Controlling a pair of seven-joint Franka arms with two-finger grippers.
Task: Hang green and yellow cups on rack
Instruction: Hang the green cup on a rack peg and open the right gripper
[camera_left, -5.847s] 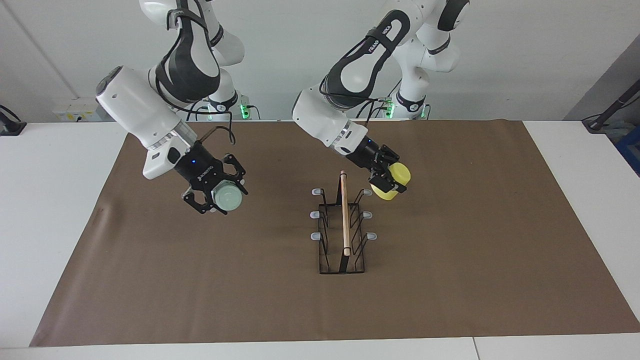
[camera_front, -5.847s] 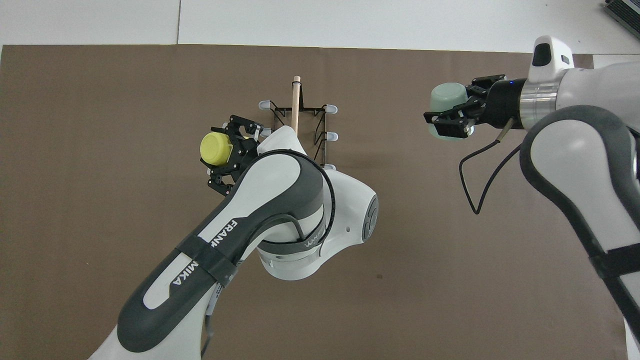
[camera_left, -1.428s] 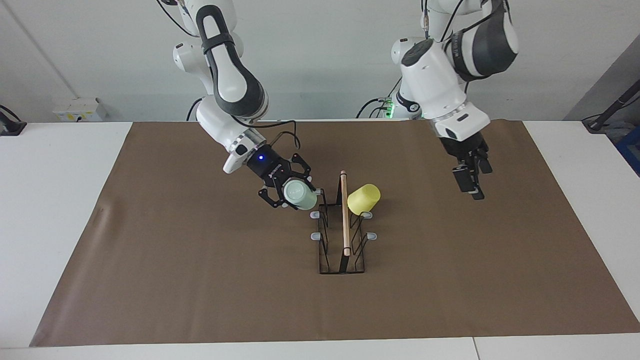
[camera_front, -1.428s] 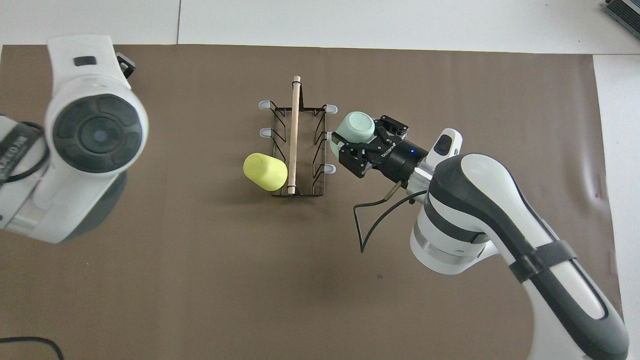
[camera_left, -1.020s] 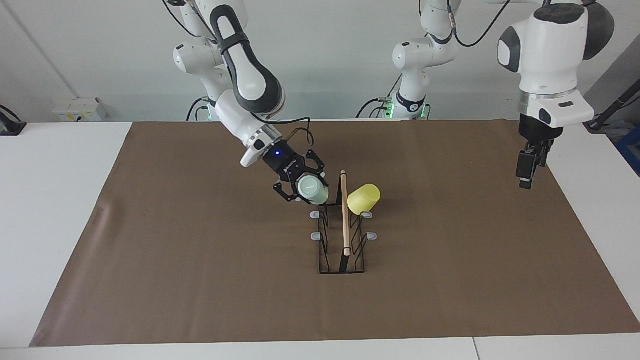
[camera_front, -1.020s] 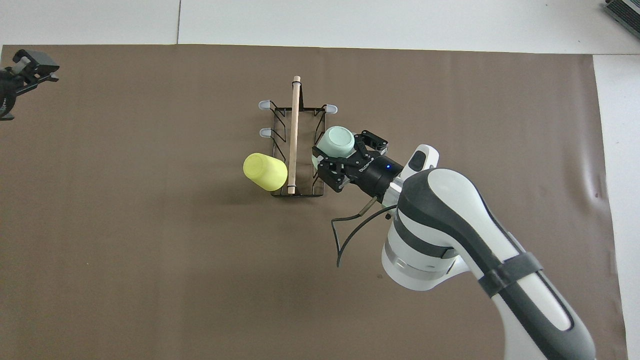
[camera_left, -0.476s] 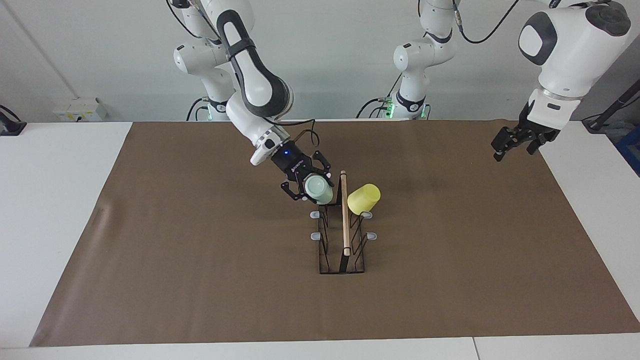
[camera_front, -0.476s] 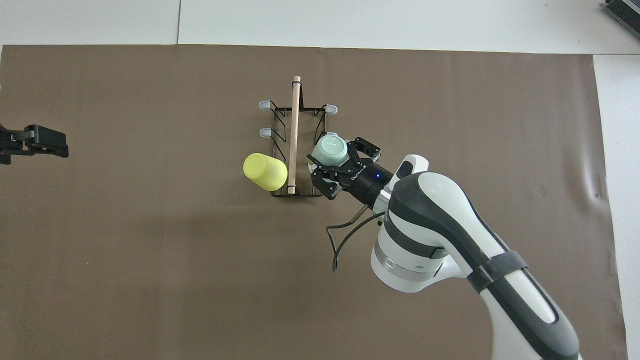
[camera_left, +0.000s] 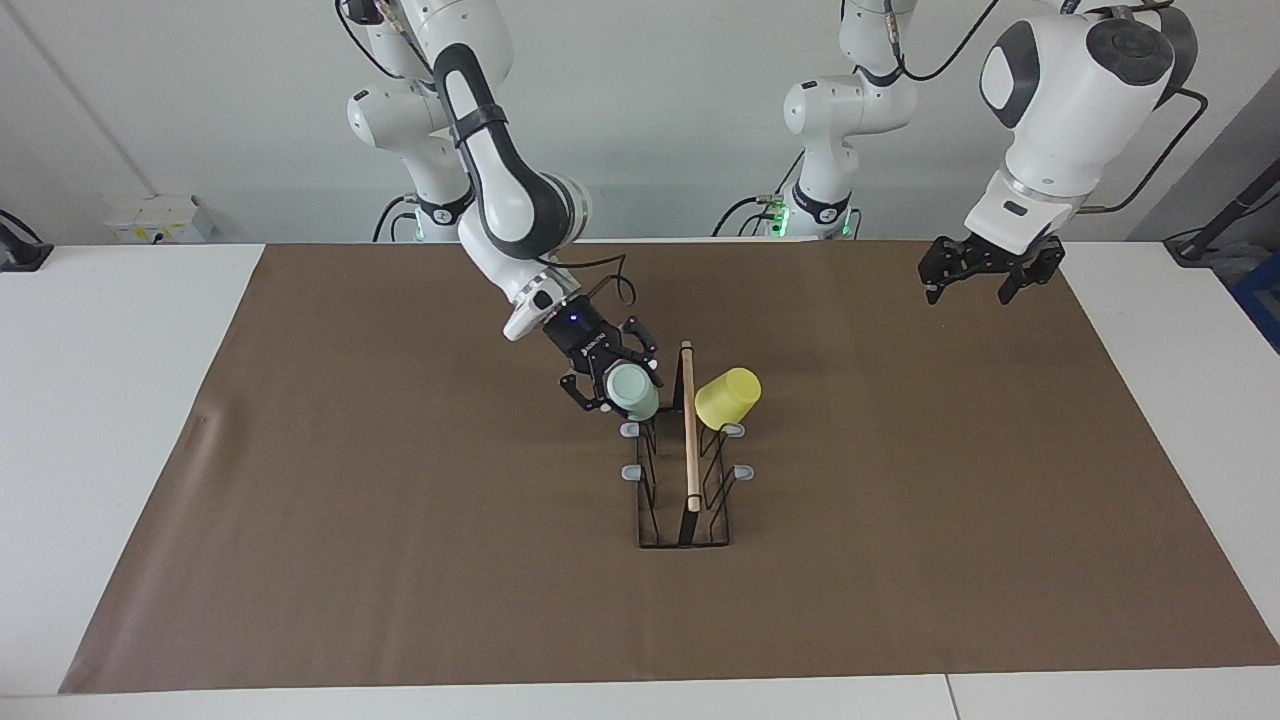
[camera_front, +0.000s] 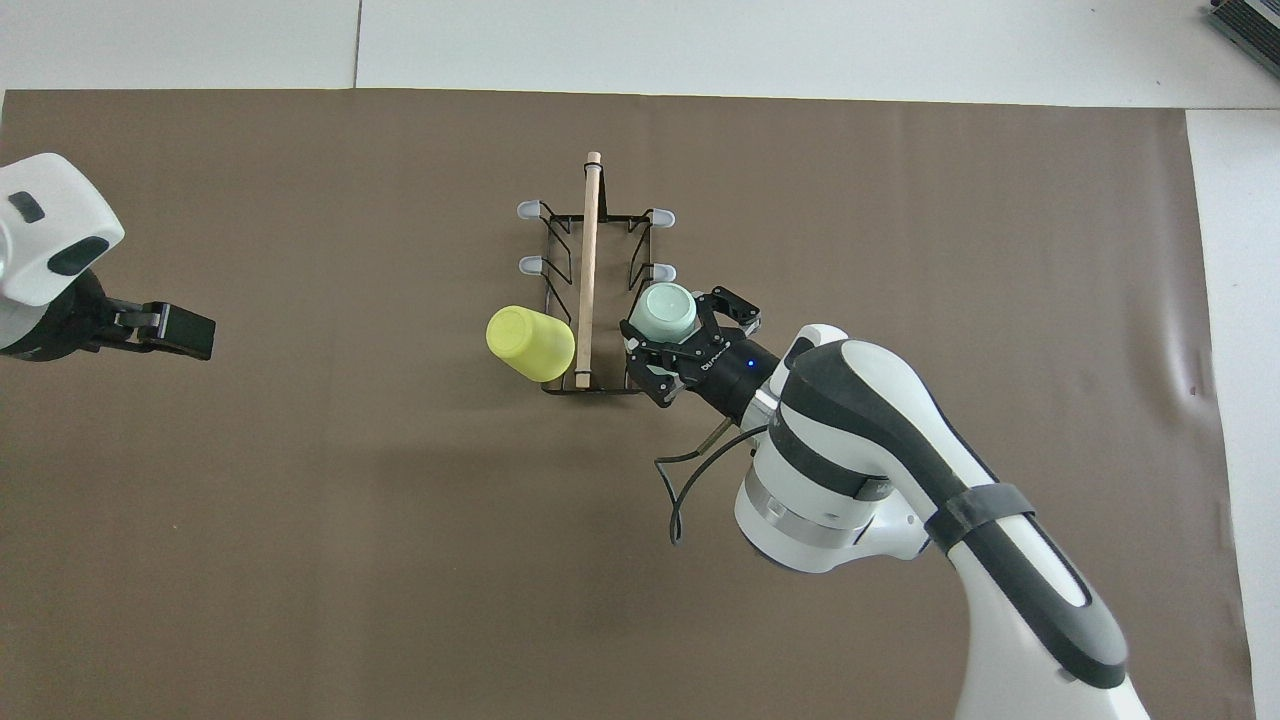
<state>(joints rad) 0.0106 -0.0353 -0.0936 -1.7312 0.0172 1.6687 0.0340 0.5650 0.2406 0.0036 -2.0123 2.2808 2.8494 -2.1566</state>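
I count two cups and one rack (camera_left: 684, 470) (camera_front: 592, 290) with six grey-tipped pegs on the brown mat (camera_left: 400, 520) (camera_front: 300, 550) covering the desk. My right gripper (camera_left: 612, 381) (camera_front: 680, 345) pinches the mint green cup (camera_left: 630, 390) (camera_front: 665, 312) against the rack's side, at three o'clock of its wooden rod in the overhead view. The yellow cup (camera_left: 728, 397) (camera_front: 530, 343) hangs tilted on a peg at nine o'clock. My left gripper (camera_left: 980, 272) (camera_front: 175, 330), spread and holding nothing, hovers over the mat's end.

Two cups, one green (camera_left: 630, 389) and one yellow (camera_left: 728, 397); one rack (camera_left: 685, 500); two arms.
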